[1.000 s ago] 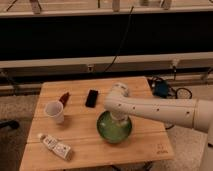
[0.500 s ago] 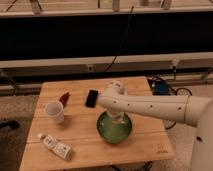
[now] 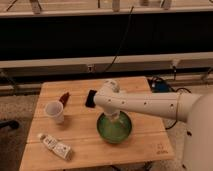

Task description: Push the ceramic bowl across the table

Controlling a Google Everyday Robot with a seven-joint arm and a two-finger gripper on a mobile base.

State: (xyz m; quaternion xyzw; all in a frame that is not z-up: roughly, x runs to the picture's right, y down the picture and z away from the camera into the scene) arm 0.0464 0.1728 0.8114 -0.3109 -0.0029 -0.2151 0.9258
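The green glazed ceramic bowl [image 3: 115, 129] sits on the light wooden table [image 3: 80, 137], right of centre and near the front edge. My white arm reaches in from the right and bends down over the bowl. The gripper [image 3: 112, 115] hangs at the bowl's far rim, partly inside it. The arm's wrist hides the bowl's far edge.
A white paper cup [image 3: 54, 111] stands at the left, with a small red object [image 3: 65, 97] behind it. A black device [image 3: 91, 98] lies beside the arm's elbow. A white tube [image 3: 55, 146] lies at the front left. A dark logo mark [image 3: 161, 147] is at the front right corner.
The arm has swung slightly to the left and its wrist has stayed at about the same height over the bowl. The bowl stays in about the same place.
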